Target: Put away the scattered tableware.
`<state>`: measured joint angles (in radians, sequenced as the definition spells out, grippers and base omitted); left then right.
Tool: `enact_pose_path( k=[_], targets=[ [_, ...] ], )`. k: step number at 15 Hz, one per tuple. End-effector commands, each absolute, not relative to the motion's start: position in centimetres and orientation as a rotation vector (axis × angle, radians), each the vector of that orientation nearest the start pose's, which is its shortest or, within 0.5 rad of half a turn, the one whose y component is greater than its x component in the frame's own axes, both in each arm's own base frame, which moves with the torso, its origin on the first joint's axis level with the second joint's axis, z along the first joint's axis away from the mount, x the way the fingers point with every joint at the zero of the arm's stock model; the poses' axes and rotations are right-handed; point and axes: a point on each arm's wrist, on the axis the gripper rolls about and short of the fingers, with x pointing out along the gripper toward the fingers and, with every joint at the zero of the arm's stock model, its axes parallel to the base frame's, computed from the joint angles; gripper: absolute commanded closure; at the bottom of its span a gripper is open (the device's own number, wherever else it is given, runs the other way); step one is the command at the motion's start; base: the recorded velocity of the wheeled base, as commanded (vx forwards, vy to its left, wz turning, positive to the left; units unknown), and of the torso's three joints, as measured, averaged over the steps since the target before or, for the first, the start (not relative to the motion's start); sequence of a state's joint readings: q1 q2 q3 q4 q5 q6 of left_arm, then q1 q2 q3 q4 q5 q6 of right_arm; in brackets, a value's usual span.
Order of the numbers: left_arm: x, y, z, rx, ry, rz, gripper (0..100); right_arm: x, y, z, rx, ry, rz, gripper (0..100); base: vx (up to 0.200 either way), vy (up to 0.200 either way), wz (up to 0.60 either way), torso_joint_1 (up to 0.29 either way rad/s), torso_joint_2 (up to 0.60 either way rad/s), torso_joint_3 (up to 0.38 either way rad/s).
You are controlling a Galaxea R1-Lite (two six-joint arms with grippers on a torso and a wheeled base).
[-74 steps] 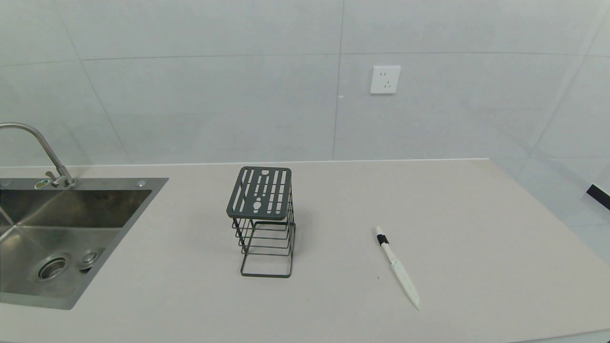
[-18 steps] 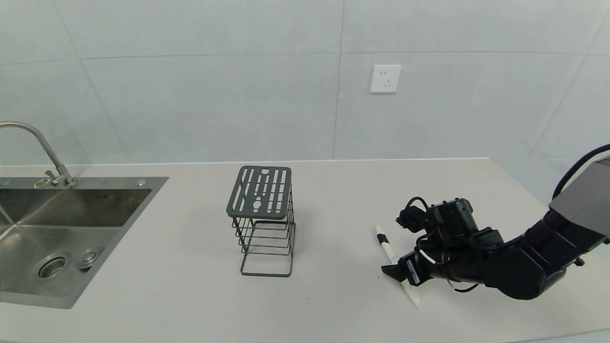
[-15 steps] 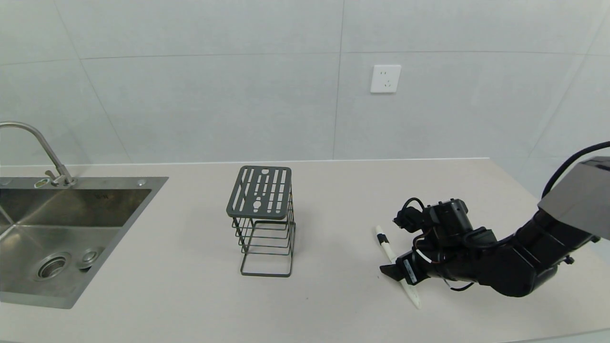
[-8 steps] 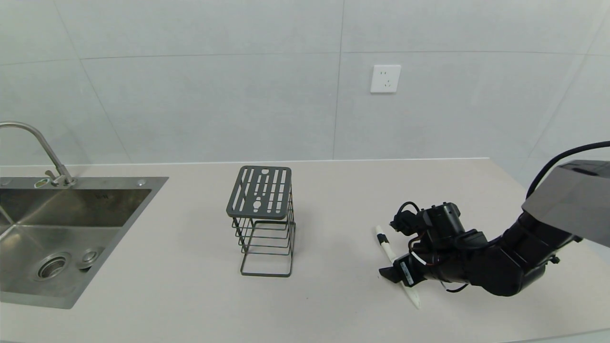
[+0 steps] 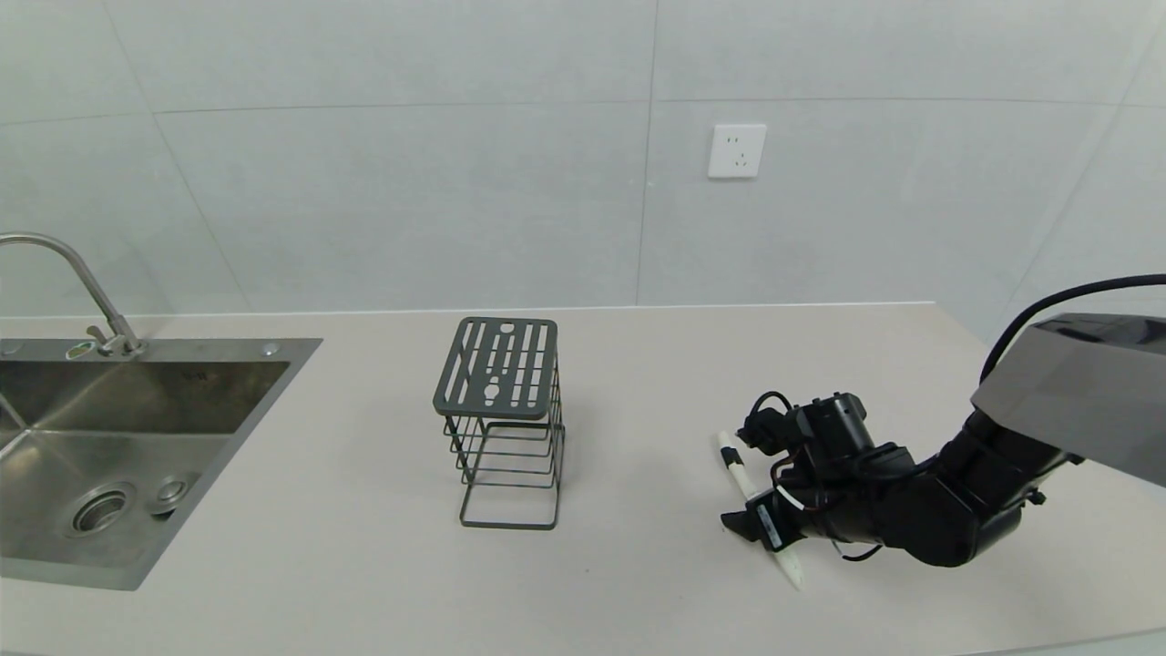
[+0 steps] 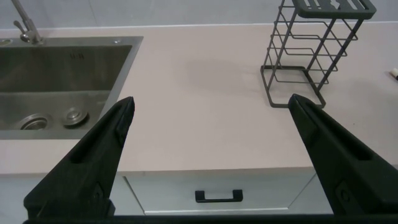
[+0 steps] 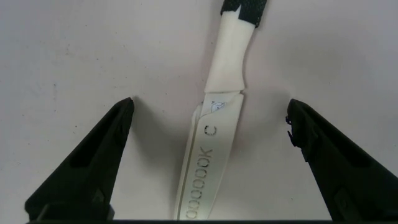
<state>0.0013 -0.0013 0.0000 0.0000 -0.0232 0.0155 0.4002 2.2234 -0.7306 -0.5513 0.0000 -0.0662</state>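
Left to right, as I read it from the console. The left gripper (image 6: 208, 162) hangs off the front edge of the table (image 5: 638, 364), jaws wide apart and holding nothing; a drawer handle (image 6: 217, 196) shows beneath it. At the table's left end a steel sink (image 5: 146, 401) is let into the surface, with a curved faucet (image 5: 116, 343) at its back rim. Near the middle stands a dark wire rack (image 5: 499, 369), upright, with a slotted plate on top. High on the wall behind, right of the rack, is a white outlet (image 5: 737, 151). Well to the right of the rack the knife (image 5: 734, 460) lies flat on the table, its black-banded handle toward the wall and its white blade pointing at the front edge. The right gripper (image 5: 761, 512) sits low over the knife where handle meets blade, jaws apart, one on each side and neither touching it. I cannot tell whether their tips touch the table.
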Motion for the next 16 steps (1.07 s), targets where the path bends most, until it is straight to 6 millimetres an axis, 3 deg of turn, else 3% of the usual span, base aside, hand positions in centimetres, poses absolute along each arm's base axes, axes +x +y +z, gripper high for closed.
enact_pose_path(
  k=[1,6,16],
  targets=[
    [-2.3,-0.1,7.5,0.015,0.000,-0.021,0,30.4,12.6,-2.1,-0.253,0.951,0.393,100,0.000,0.000,0.00,0.000,0.00,0.000],
    [-2.3,-0.1,7.5,0.012,0.000,-0.026,0,30.6,12.5,-1.9,-0.253,0.939,0.378,100,0.000,0.000,0.00,0.000,0.00,0.000],
    [-2.3,-0.1,7.5,0.008,0.000,-0.025,0,30.3,13.0,1.5,-0.225,0.771,0.398,100,0.000,0.000,0.00,0.000,0.00,0.000]
  ],
)
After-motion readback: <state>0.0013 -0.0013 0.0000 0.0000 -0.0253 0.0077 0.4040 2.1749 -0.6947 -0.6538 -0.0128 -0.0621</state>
